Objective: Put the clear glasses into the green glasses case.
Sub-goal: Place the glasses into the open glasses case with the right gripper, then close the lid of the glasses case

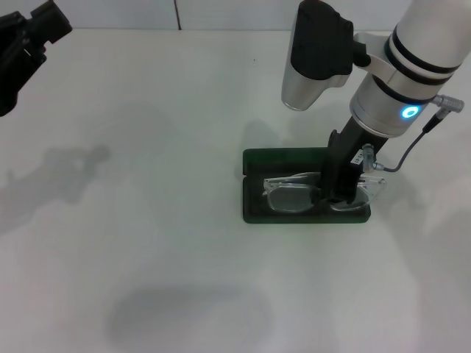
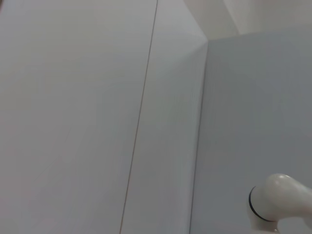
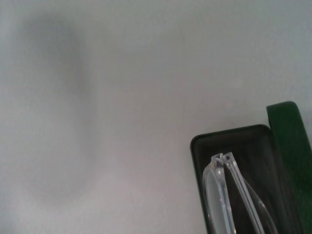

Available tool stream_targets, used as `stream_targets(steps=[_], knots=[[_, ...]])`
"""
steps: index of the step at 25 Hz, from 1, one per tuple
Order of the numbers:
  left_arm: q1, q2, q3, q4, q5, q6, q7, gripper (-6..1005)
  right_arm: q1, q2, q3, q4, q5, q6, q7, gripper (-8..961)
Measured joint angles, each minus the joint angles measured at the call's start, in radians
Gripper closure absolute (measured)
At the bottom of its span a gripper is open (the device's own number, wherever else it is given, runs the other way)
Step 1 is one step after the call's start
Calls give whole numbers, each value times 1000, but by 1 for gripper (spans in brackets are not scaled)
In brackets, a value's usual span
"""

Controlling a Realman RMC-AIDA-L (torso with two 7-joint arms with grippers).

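Note:
The green glasses case lies open on the white table, its lid folded back on the far side. The clear glasses are held lengthwise just above the dark tray, and one end pokes past the case's right edge. My right gripper comes straight down onto the glasses near their middle and is shut on them. In the right wrist view the folded clear glasses sit over the dark lining of the case. My left gripper is parked at the far left corner, well away from the case.
The white table spreads bare to the left and front of the case. A pale wall with a seam fills the left wrist view, with a white robot part at one corner.

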Motion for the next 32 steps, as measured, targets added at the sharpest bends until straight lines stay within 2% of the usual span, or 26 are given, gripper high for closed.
stream_targets(steps=[23, 32], knots=[[4, -1, 0, -26, -3, 0, 14, 937, 0, 0, 0, -15, -2, 22, 8, 787], [8, 3, 0, -27, -4, 1, 14, 936, -34, 0, 4, -112, 5, 5, 15, 786]])
